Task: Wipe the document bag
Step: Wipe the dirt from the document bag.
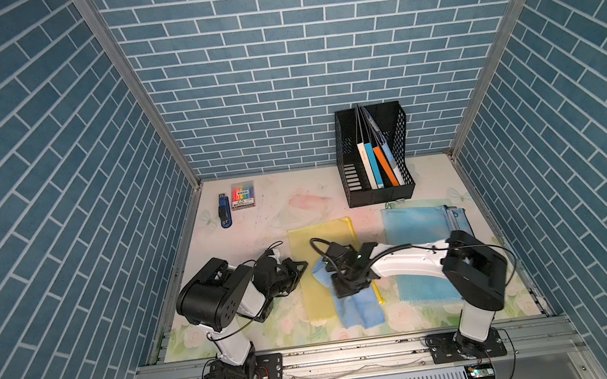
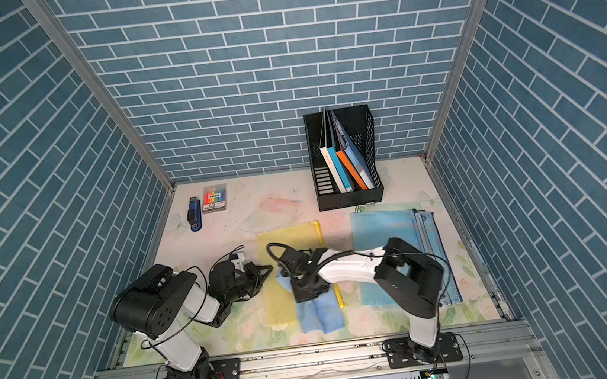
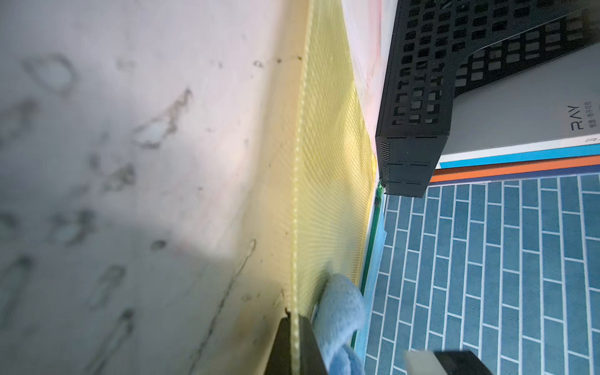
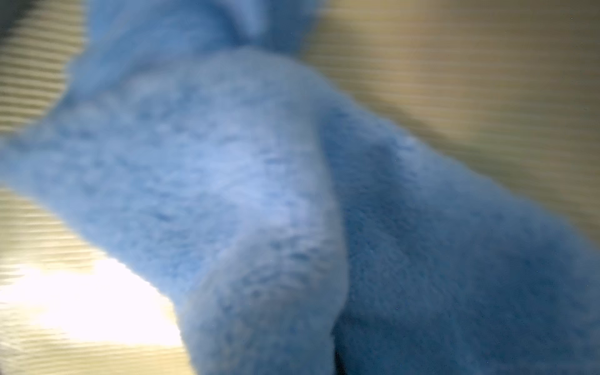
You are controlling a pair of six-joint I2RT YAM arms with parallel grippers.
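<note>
A yellow mesh document bag (image 1: 322, 235) (image 2: 288, 239) lies flat at the middle of the table. My left gripper (image 1: 301, 266) (image 2: 266, 270) is shut on its left edge; in the left wrist view the bag's seam (image 3: 297, 194) runs between the two black fingers (image 3: 282, 347). My right gripper (image 1: 338, 285) (image 2: 305, 289) is over the bag's front right part, shut on a light blue cloth (image 1: 358, 310) (image 2: 320, 315) that rests on the bag and trails toward the front. The cloth (image 4: 259, 194) fills the right wrist view and hides the fingertips; yellow mesh (image 4: 487, 81) shows behind it.
A blue mesh bag (image 1: 419, 231) lies to the right, partly under my right arm. A black file rack (image 1: 373, 151) with books stands at the back right. A blue stapler (image 1: 223, 213) and a pack of highlighters (image 1: 243, 195) sit at the back left.
</note>
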